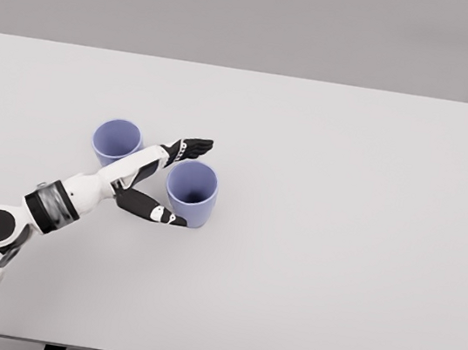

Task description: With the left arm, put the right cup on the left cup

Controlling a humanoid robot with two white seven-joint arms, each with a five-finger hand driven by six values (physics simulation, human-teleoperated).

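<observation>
here, nearest the camera, the white left arm (53, 205) comes in from the lower left corner, its shoulder and a round black joint low at the picture's edge, and reaches up and to the right across the counter (338, 243). beyond the wrist, the left robot hand (171, 185) has black fingers spread wide apart: the thumb (154, 210) lies low along the near left side of the right cup (191, 191), and the other fingers (191, 146) stretch out flat past the cup's far left rim. the cup sits in the gap between them, so the robot hand is open around its left side and not clamped on it; whether any finger touches the cup wall cannot be told.

the right cup is lavender blue, upright, its mouth open to the top, and it stands on the counter a little left of the middle. just behind the forearm, up and to the left, stands the left cup (117, 140), the same colour and also upright, with its mouth open. the forearm crosses in front of its lower right side and hides part of its wall. the two cups are near each other but apart, with the wrist lying between them.

further off, the pale grey counter runs to its far edge, and behind it rises a plain grey wall (258, 16). the right arm does not show.
</observation>
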